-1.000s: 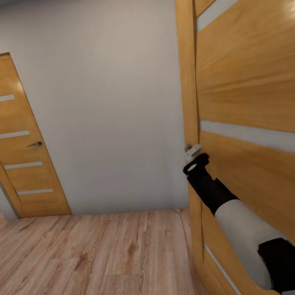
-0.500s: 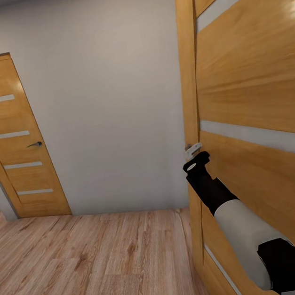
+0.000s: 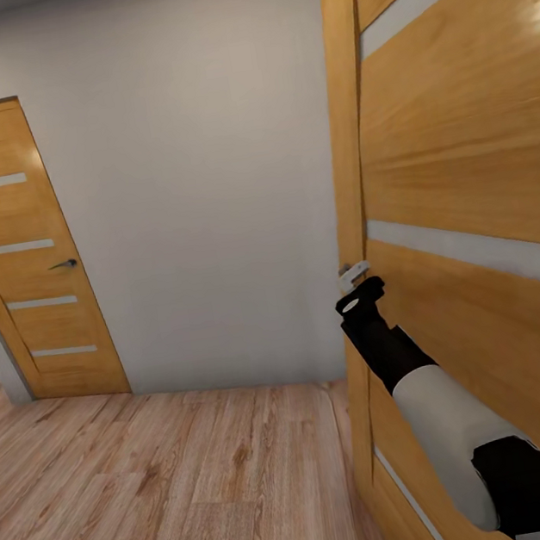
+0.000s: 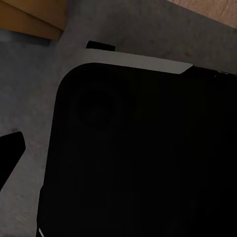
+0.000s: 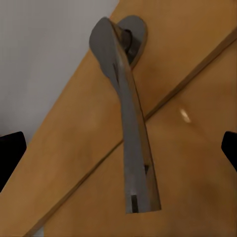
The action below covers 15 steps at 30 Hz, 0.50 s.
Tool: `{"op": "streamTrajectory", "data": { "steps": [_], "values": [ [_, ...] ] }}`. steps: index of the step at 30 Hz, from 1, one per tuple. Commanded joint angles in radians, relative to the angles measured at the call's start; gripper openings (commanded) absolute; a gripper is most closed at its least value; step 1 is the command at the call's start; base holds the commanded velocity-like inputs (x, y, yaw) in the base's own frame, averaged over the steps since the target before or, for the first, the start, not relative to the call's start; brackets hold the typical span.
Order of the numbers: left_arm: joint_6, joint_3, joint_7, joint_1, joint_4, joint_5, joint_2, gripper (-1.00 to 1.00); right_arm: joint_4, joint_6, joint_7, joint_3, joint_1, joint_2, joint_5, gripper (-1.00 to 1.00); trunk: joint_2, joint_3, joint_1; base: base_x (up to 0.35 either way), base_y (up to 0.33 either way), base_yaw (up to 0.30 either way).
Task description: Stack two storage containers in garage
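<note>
Right arm (image 3: 430,401) extended toward 12 o'clock; right gripper (image 3: 360,297) at door handle (image 5: 126,123), jaws wide, apparently not touching.

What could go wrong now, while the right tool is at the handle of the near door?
1. In the right wrist view, the door handle lies between widely spread fingertips; the right tool is open, so it may slip off the lever.
2. The near door stands very close to the forearm; swinging it could hit the arm.
</note>
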Motion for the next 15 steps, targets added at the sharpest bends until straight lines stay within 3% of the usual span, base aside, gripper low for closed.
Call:
{"op": "streamTrajectory", "data": {
  "steps": [1, 7, 12, 15],
  "values": [
    [-0.002, 0.0, 0.0, 0.0, -0.001, 0.006, 0.0, 1.0, -0.001, 0.007, -0.005, 0.002, -0.001, -0.004, 0.012, 1.0, -0.001, -0.001, 0.0, 0.0, 0.0, 0.0],
    [-0.002, 0.0, 0.0, 0.0, 0.0, 0.006, 0.0, 1.0, 0.001, -0.002, -0.017, -0.002, -0.001, -0.035, 0.01, 1.0, -0.001, -0.001, 0.0, 0.0, 0.0, 0.0],
    [-0.002, -0.001, 0.0, 0.0, -0.001, 0.006, 0.0, 1.0, 0.011, -0.005, -0.02, -0.019, -0.001, -0.109, 0.004, 1.0, -0.001, -0.001, 0.0, 0.0, 0.0, 0.0],
    [-0.002, -0.001, 0.0, 0.0, -0.001, 0.006, 0.0, 1.0, 0.013, -0.005, -0.02, -0.033, -0.001, -0.13, 0.003, 1.0, -0.001, -0.001, 0.0, 0.0, 0.0, 0.0]
  ]
}}
